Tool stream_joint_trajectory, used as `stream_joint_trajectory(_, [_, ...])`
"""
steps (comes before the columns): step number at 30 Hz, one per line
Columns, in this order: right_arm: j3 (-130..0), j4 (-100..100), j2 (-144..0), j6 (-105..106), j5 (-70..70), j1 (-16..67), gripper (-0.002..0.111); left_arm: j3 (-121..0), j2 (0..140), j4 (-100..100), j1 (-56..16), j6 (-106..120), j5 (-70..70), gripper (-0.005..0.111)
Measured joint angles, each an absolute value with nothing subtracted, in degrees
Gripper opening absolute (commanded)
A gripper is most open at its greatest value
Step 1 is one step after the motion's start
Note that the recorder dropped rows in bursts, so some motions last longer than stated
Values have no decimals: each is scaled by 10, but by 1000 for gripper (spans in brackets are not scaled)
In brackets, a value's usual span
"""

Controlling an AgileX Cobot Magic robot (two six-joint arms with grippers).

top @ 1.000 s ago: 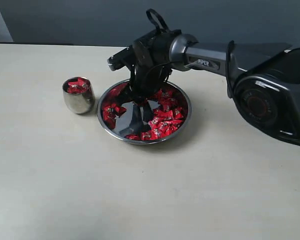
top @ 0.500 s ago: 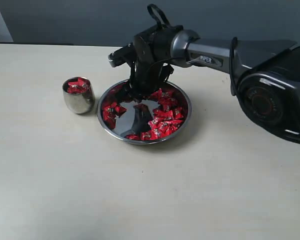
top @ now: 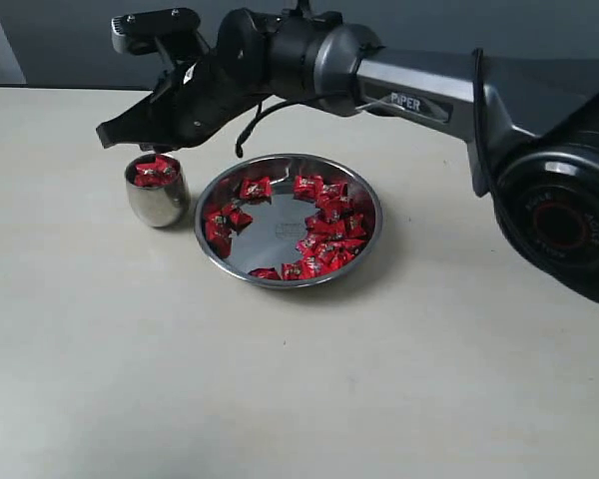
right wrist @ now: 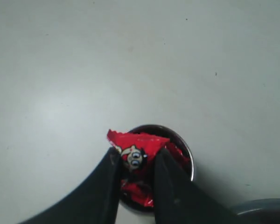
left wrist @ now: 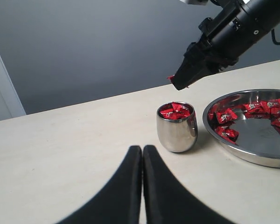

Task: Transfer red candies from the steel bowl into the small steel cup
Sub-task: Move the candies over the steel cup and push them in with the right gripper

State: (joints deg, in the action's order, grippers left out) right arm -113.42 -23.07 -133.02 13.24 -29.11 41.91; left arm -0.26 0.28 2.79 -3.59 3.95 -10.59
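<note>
The steel bowl point(top: 364, 232) sits mid-table with several red candies point(top: 324, 235) around a bare centre. To its left stands the small steel cup point(top: 156, 200), with red candies heaped inside point(left wrist: 174, 111). My right gripper point(top: 108, 135) hangs above the cup, a little to its far left, shut on a red candy point(right wrist: 139, 144); the right wrist view shows the cup point(right wrist: 187, 156) directly beneath the fingers. My left gripper point(left wrist: 142, 150) is shut and empty, high over the table, short of the cup point(left wrist: 177, 133).
The right arm point(top: 419, 90) stretches over the far rim of the bowl from the right. A grey wall runs behind the table's far edge. The bowl's rim point(left wrist: 224, 140) lies close beside the cup.
The right gripper closed on a candy in the bowl, lifted out and swung left to above the cup. The bowl's centre is now uncovered.
</note>
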Motion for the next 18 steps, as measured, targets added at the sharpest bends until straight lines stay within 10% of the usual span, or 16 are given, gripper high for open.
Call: stream_joint_trajectory(18, [-1134, -274, -1357, 188, -276, 425, -1, -3, 3, 28, -36, 40, -106, 2])
